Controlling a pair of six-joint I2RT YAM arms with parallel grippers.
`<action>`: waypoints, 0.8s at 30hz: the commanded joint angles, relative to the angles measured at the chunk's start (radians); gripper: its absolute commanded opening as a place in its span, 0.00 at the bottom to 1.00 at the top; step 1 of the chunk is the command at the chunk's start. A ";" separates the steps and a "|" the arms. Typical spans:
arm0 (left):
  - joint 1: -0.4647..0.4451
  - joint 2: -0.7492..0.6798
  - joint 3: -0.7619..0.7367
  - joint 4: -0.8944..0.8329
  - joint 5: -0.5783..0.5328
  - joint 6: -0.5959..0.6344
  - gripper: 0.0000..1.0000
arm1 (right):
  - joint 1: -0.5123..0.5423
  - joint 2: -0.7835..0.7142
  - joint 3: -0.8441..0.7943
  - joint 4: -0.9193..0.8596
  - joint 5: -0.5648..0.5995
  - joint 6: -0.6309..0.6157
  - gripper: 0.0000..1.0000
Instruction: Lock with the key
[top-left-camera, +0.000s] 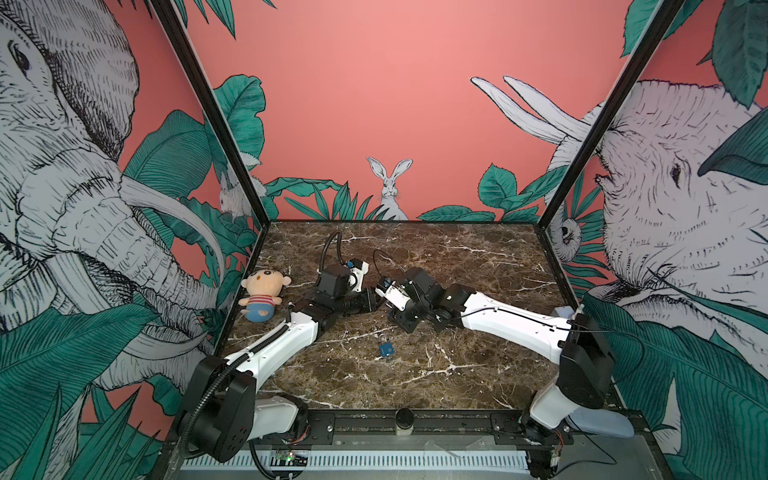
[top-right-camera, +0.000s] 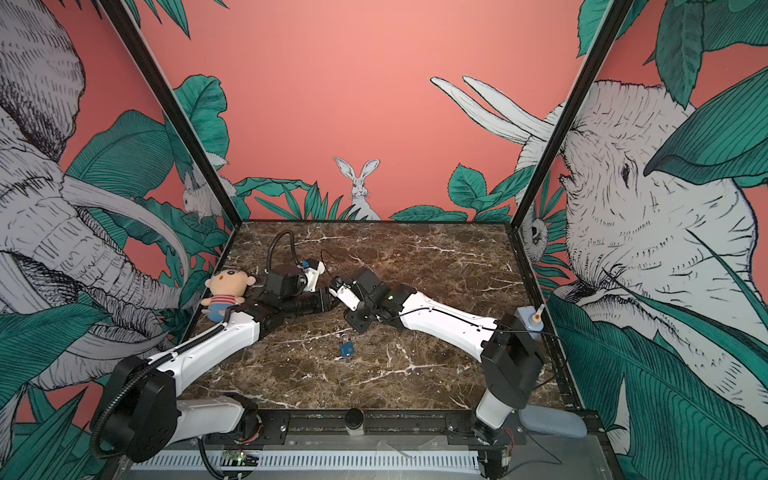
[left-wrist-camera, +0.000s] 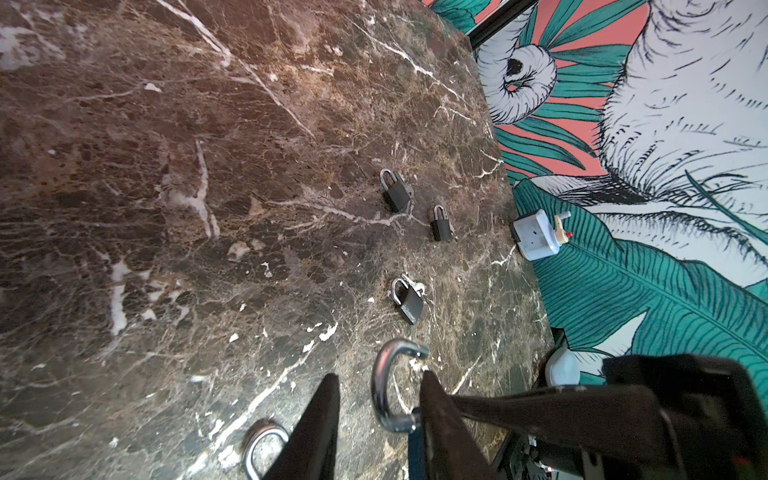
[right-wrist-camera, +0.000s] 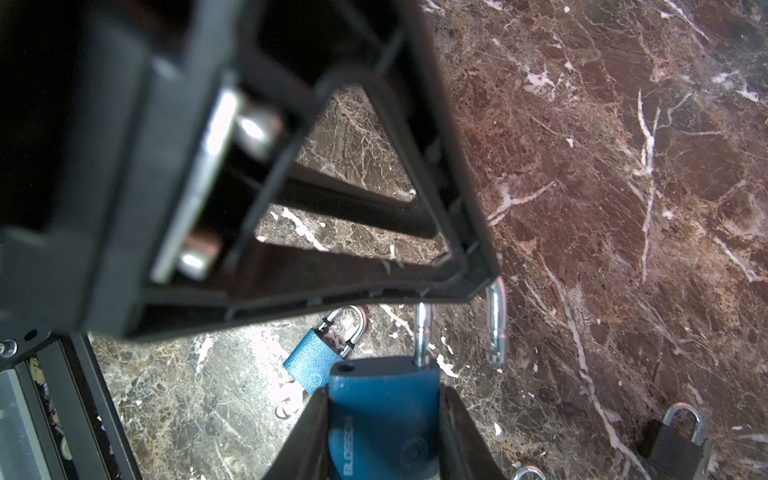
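Padlock (right-wrist-camera: 376, 419) — blue, pebbled metal — sits clamped in my right claw (right-wrist-camera: 384, 392), open chrome shackle (right-wrist-camera: 495, 320) pointing straight out into my left claw (left-wrist-camera: 380, 374), whose grip I can't tell.

pink jungle-mural walls (top-left-camera: 374, 83), rabbit (top-left-camera: 390, 187) on back wall, dk brown marble tabletop (top-left-camera: 478, 257), blk frame posts (top-left-camera: 208, 104)

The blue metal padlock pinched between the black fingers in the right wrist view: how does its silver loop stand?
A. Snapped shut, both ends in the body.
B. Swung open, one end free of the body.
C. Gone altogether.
B: one leg of the silver loop hangs free beside the blue metal padlock, whose second hole stands empty, while the right arm's black fingers clamp the body.
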 joint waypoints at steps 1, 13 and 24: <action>-0.007 0.006 0.033 0.035 0.017 -0.002 0.34 | 0.011 -0.030 0.032 0.029 0.001 -0.004 0.08; -0.010 0.043 0.037 0.062 0.035 -0.011 0.31 | 0.013 -0.024 0.067 0.025 -0.001 -0.008 0.08; -0.010 0.050 0.036 0.065 0.040 -0.011 0.22 | 0.017 -0.017 0.076 0.026 0.001 -0.014 0.08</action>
